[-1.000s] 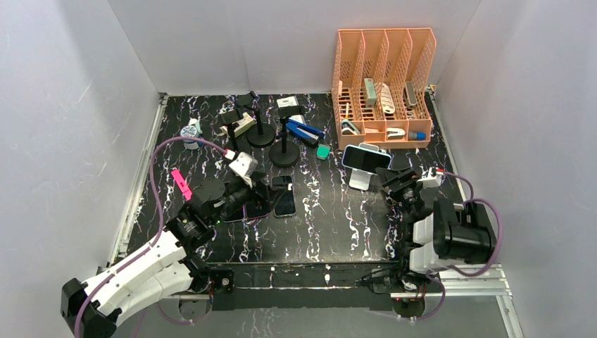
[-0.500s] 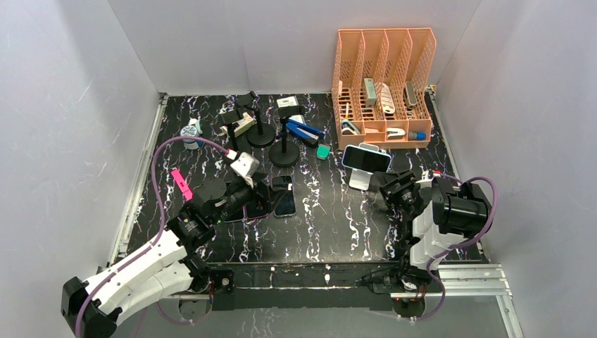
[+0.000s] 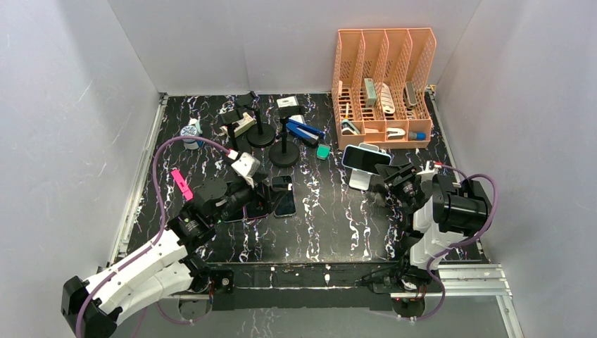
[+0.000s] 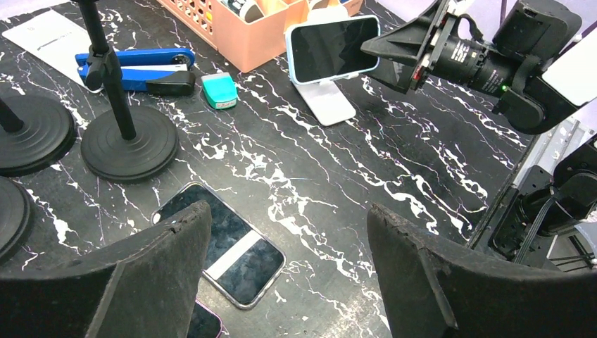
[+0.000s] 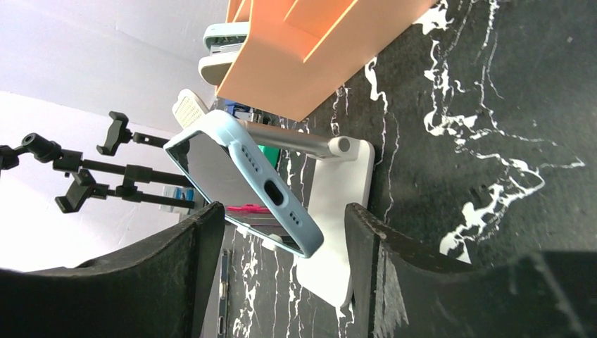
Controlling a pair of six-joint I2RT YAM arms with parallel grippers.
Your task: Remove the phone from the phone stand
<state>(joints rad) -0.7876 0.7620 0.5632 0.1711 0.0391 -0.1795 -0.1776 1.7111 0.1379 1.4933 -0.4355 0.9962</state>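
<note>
Right of centre frame: phone (image 3: 366, 157) sits sideways on its white stand (image 3: 360, 179). My right gripper (image 5: 281, 218) fingers apart, just short of its end. My left gripper (image 4: 288, 211) spread wide above loose handsets (image 4: 222, 243), lower left.

Soft, even light fills the grey-walled enclosure, apparently from overhead, and shadows on the black marbled table (image 3: 331, 204) are faint and short. The overhead view is fairly sharp, though its walls splay outward at the edges as with a wide lens. In the left wrist view, the fingers (image 4: 141, 282) of the left gripper (image 4: 287, 210) loom dark and slightly soft. In the right wrist view, the phone (image 5: 236, 182) screen reflects pale light, and the wall behind is washed out.
</note>
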